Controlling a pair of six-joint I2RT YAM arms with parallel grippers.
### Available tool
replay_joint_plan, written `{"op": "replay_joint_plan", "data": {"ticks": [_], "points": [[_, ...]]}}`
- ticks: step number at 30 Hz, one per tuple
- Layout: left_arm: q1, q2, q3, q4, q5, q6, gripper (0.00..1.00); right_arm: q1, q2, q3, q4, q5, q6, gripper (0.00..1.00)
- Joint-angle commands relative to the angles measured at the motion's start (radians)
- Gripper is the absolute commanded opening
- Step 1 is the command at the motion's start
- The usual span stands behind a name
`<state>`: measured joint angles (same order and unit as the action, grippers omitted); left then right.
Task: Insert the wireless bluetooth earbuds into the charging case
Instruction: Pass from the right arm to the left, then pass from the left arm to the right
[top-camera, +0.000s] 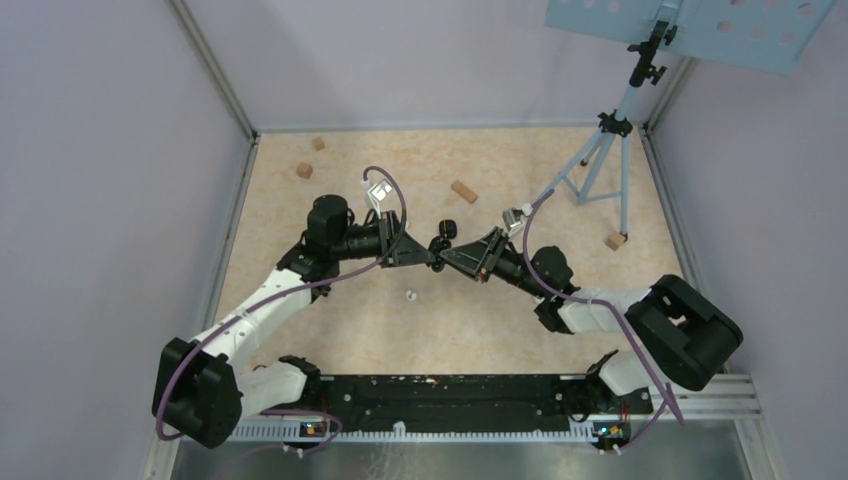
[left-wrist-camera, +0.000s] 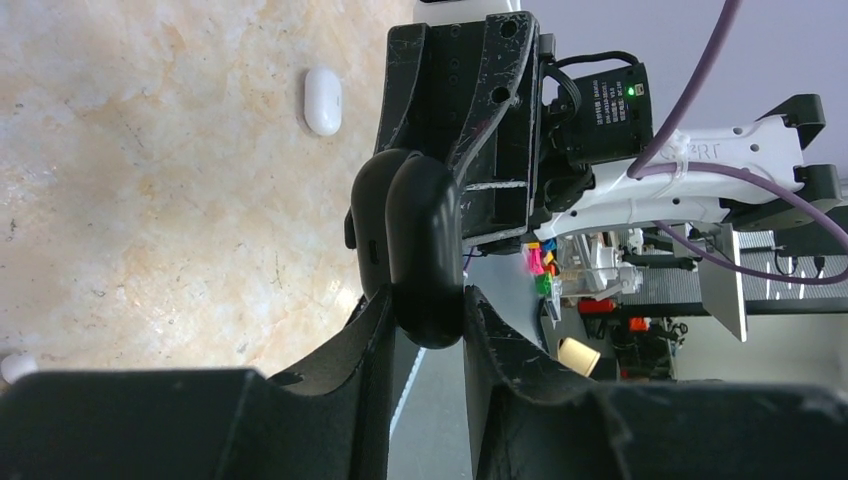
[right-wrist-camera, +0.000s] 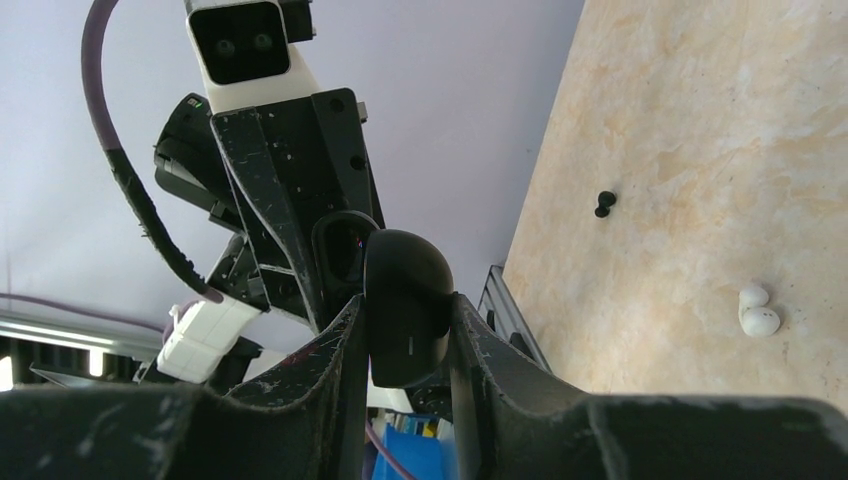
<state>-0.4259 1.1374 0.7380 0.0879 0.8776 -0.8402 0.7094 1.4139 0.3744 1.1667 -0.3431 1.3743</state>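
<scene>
While both arms reach inward over the middle of the table (top-camera: 300, 320), the left gripper (top-camera: 428, 258) (left-wrist-camera: 425, 322) and the right gripper (top-camera: 452, 258) (right-wrist-camera: 405, 345) meet tip to tip, and each has its jaws clamped on the black charging case (top-camera: 443, 232) (left-wrist-camera: 425, 250) (right-wrist-camera: 405, 300). The case is held in the air between them, clear of the tabletop. From the left wrist it reads as two rounded black halves side by side, so the lid seems to be swung open, though the close views leave that uncertain.

None of the visible buds is in the case. A white earbud (top-camera: 410, 296) (right-wrist-camera: 757, 310) lies on the table just on the near-edge side of the grippers, roughly at the middle of the surface. A black earbud (right-wrist-camera: 604, 203) lies on the table apart from it in the right wrist view; the overhead view does not show it clearly.

Tan wooden blocks (top-camera: 463, 190) are scattered toward the far edge, two of them close to the far left corner and one near the right edge. A tripod (top-camera: 600, 150) stands in the far right corner, carrying a pale blue perforated panel (top-camera: 700, 25).
</scene>
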Motion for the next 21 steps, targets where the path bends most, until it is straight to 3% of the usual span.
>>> {"op": "replay_joint_plan", "data": {"ticks": [1, 3, 6, 11, 13, 17, 21], "points": [[0.004, -0.025, 0.037, 0.015, -0.038, 0.03, 0.21, 0.007, -0.018, 0.015, 0.055, -0.017, -0.007, 0.11], [0.004, -0.026, 0.038, 0.008, -0.041, 0.037, 0.17, 0.007, -0.03, 0.014, 0.033, -0.012, -0.009, 0.36], [0.006, -0.022, 0.047, -0.016, -0.037, 0.071, 0.14, 0.005, -0.072, 0.007, -0.033, -0.001, -0.035, 0.58], [0.009, 0.015, 0.099, -0.143, -0.022, 0.2, 0.14, -0.065, -0.249, -0.038, -0.23, -0.011, -0.09, 0.72], [0.008, 0.035, 0.113, -0.167, 0.036, 0.263, 0.13, -0.118, -0.356, -0.033, -0.398, -0.037, -0.152, 0.75], [0.008, 0.103, 0.192, -0.334, 0.165, 0.481, 0.13, -0.193, -0.504, 0.162, -0.978, -0.085, -0.513, 0.77], [0.004, 0.179, 0.289, -0.504, 0.234, 0.692, 0.14, -0.207, -0.451, 0.414, -1.395, -0.184, -0.905, 0.77]]}}
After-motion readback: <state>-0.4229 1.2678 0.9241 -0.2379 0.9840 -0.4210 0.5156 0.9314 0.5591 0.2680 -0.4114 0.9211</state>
